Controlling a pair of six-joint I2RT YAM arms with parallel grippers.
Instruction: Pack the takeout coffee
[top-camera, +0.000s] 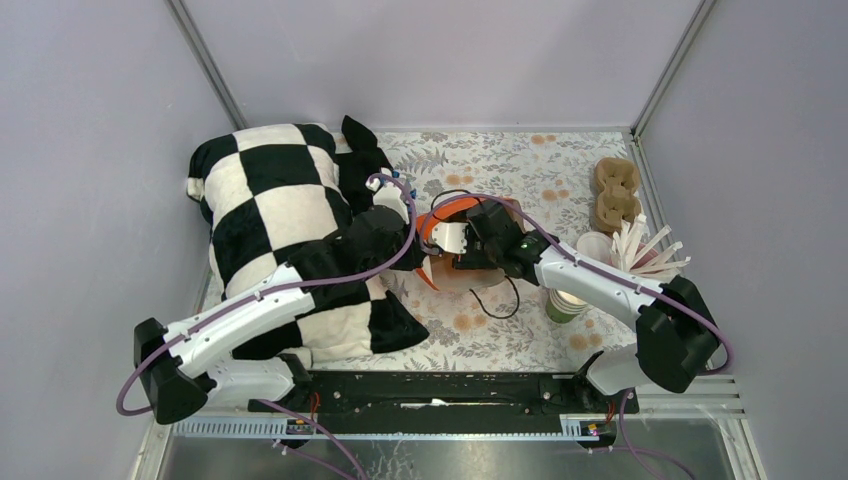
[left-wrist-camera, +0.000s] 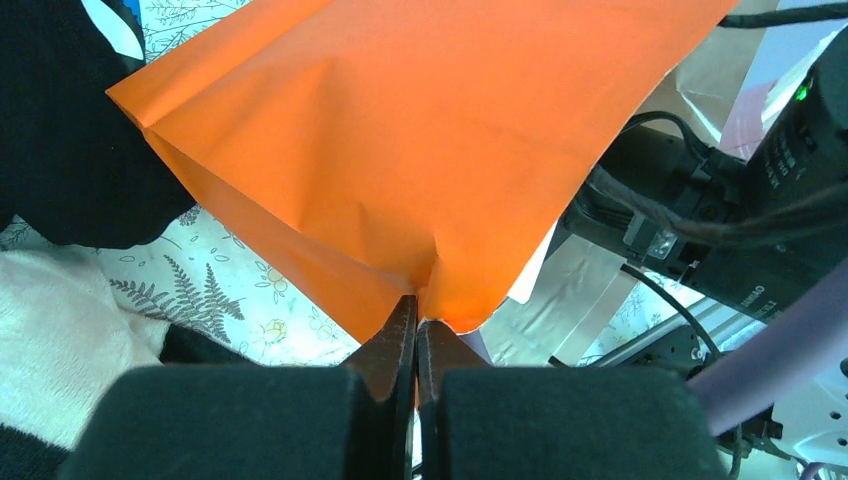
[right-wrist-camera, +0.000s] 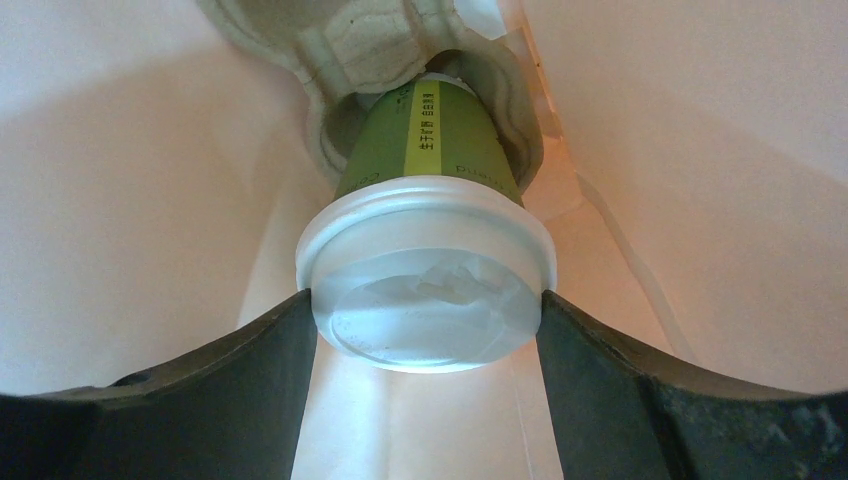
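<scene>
The left gripper (left-wrist-camera: 416, 312) is found closed tight on an edge of the orange paper bag (left-wrist-camera: 400, 140). Inside the bag, the takeout coffee (right-wrist-camera: 428, 140) is seated in a pulp carrier (right-wrist-camera: 345, 50) socket, its white lid (right-wrist-camera: 430, 255) clamped by the right gripper (right-wrist-camera: 427, 330).

The takeout coffee (right-wrist-camera: 425, 170) is carrying the only print in the right wrist view. A lighter yellow-green stripe is running down the green cup wall, showing 1 column of small dark characters, too small to read. Just right of that stripe, close above the white lid, faint pale lettering is curving round the wall; the letters are not resolving into a word.

In the left wrist view a black housing (left-wrist-camera: 750, 285) on the other arm is bearing 1 short line of white capitals — upside down, partly cut off, looking like a maker's name but not reading clearly.

Top view — nothing is reading at that size.
</scene>
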